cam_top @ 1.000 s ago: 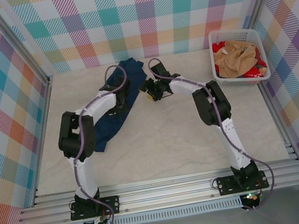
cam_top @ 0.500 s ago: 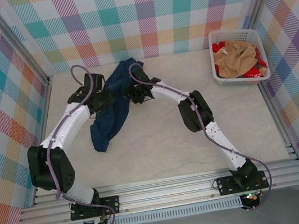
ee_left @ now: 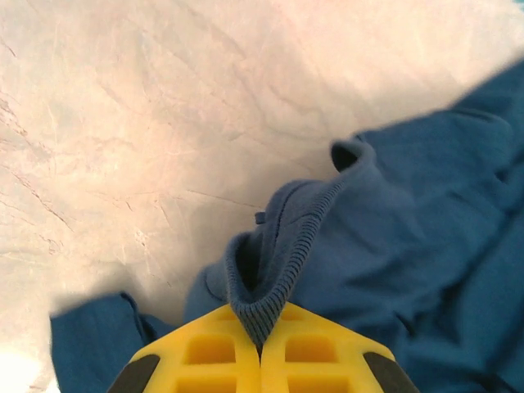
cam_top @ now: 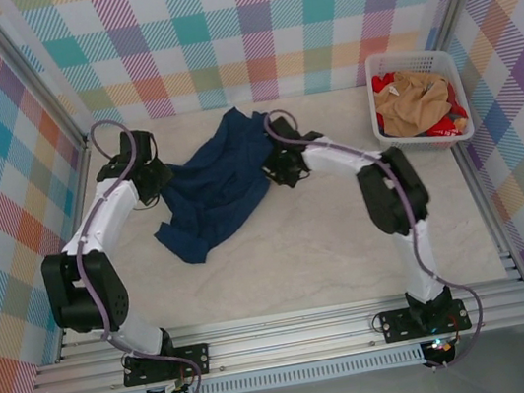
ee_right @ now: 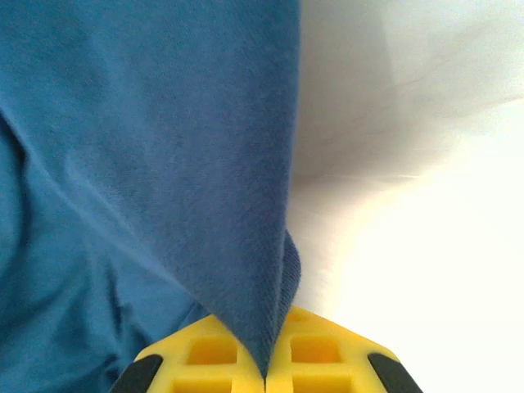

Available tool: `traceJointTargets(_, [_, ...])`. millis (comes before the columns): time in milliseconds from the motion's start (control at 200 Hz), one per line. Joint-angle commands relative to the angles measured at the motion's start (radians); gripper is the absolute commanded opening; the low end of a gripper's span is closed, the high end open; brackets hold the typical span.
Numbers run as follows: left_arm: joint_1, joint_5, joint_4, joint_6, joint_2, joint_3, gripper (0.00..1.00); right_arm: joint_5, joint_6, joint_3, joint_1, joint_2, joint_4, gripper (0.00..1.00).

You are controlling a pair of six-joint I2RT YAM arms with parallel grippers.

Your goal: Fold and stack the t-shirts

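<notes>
Both grippers pinch the navy t-shirt (cam_top: 220, 183), jaws fully closed: left gripper (ee_left: 260, 350) on its ribbed edge, right gripper (ee_right: 266, 368) on a plain edge. Cloth lies bunched between them; spread evenly.

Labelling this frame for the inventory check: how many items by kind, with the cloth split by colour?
White basket: 1
Navy shirt: 1, spread on the table
Tan cloth: 1 bundle, in the basket
Red cloth: 1 at least, in the basket; separate pieces can't be told apart
Total: 4
</notes>
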Motion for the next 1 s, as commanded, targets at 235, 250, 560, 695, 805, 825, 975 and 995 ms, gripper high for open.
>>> traceJointTargets(235, [0.025,0.08,0.017,-0.026,0.208,0.083,0.0,-0.004,-0.093,-0.489,-0.128,-0.308,-0.134,0.03])
traceJointTargets(250, [0.025,0.078,0.011,-0.026,0.214,0.082,0.0,0.006,-0.089,-0.499,-0.132,-0.322,-0.15,0.04])
traceJointTargets(560, [0.022,0.009,-0.032,0.013,0.166,0.068,0.27,0.266,-0.186,-0.471,-0.14,-0.594,-0.33,0.42])
traceJointTargets(695, [0.012,0.005,-0.088,0.035,0.133,0.091,0.43,0.259,-0.298,-0.365,-0.144,-0.511,-0.321,0.52])
traceJointTargets(805, [-0.001,0.105,-0.091,0.05,0.122,0.073,0.45,0.237,-0.367,-0.227,-0.144,-0.371,-0.351,0.52])
traceJointTargets(825, [-0.009,0.115,-0.095,0.051,0.123,0.07,0.45,0.237,-0.374,-0.212,-0.145,-0.348,-0.348,0.52])
traceJointTargets(975, [-0.08,0.154,-0.073,0.083,0.138,0.062,0.46,0.24,-0.435,-0.124,-0.157,-0.21,-0.292,0.55])
traceJointTargets(995, [-0.088,0.157,-0.073,0.087,0.148,0.065,0.46,0.222,-0.443,-0.117,-0.163,-0.192,-0.279,0.55])
